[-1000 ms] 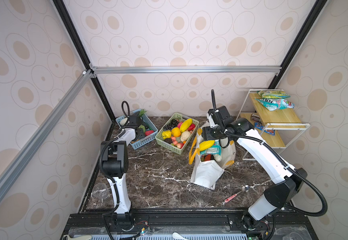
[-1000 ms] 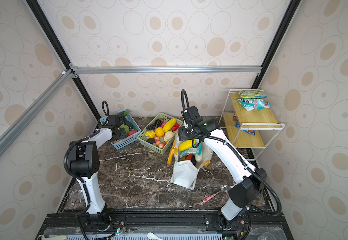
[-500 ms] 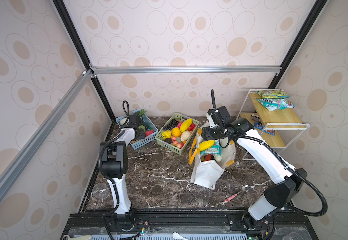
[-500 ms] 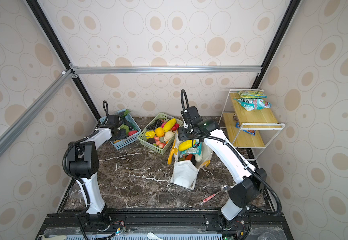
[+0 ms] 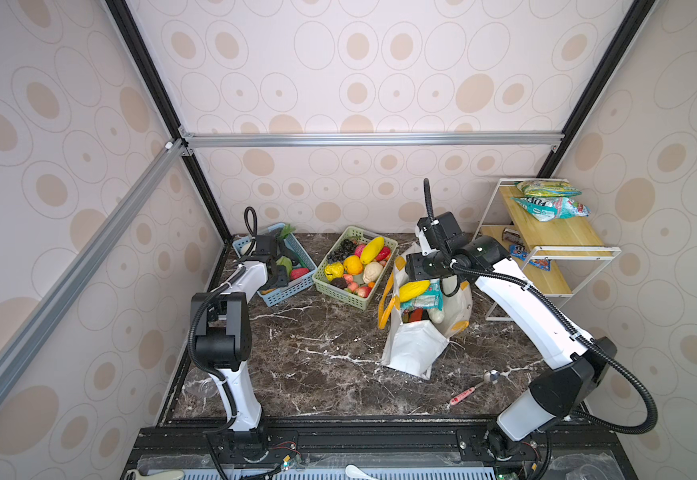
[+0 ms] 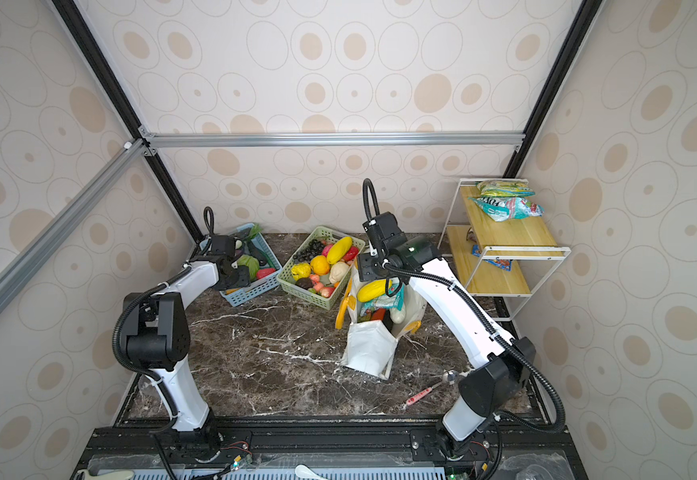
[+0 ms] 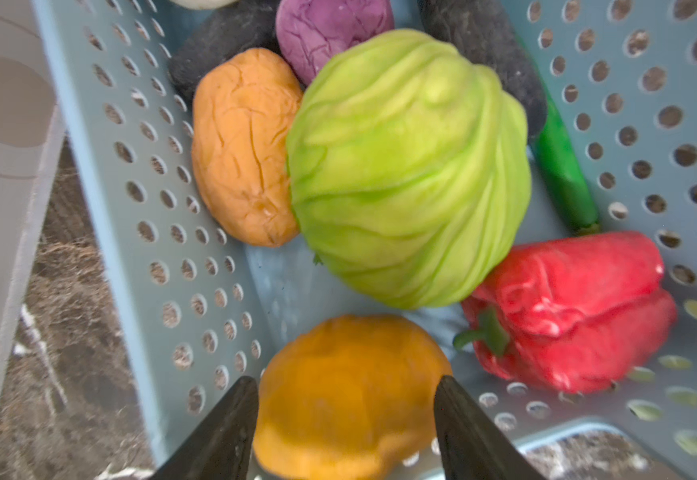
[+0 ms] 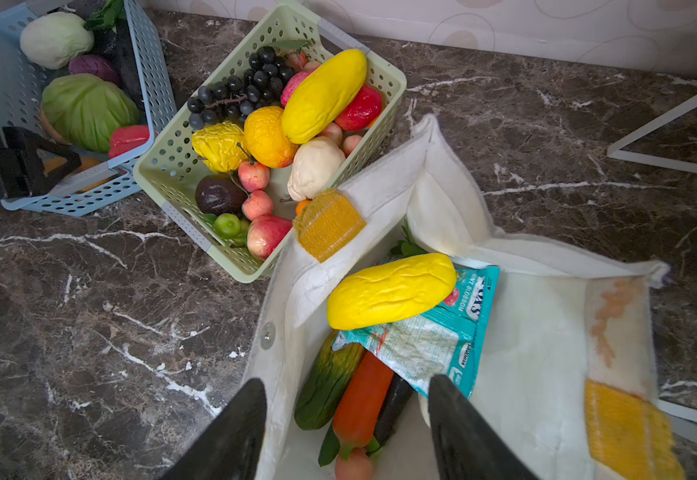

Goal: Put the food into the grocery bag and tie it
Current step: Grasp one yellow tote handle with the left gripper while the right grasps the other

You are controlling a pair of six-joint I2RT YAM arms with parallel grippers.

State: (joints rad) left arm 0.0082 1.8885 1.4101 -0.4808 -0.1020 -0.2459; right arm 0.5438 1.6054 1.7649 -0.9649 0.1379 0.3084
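Observation:
The white grocery bag (image 5: 413, 353) stands open on the marble table, its yellow handles hanging at the sides. Inside it a yellow piece (image 8: 392, 291) lies on a teal snack packet (image 8: 429, 345), above a carrot (image 8: 363, 399), a green-orange gourd (image 8: 330, 386) and a dark eggplant (image 8: 392, 403). My right gripper (image 8: 346, 415) hovers open over the bag's mouth, one finger outside the near wall and nothing between the fingers. My left gripper (image 7: 344, 415) is down in the blue basket (image 7: 110, 208), both fingers open on either side of a round orange piece (image 7: 351, 395).
A green cabbage (image 7: 409, 166), a red pepper (image 7: 567, 311) and other produce fill the blue basket. The green basket (image 8: 164, 166) of fruit sits between it and the bag. A wooden shelf rack (image 5: 546, 232) with snack packets stands at the right, and a spoon (image 5: 473, 388) lies near the front.
My left gripper has shifted slightly inside the blue basket. The right arm and the bag look the same.

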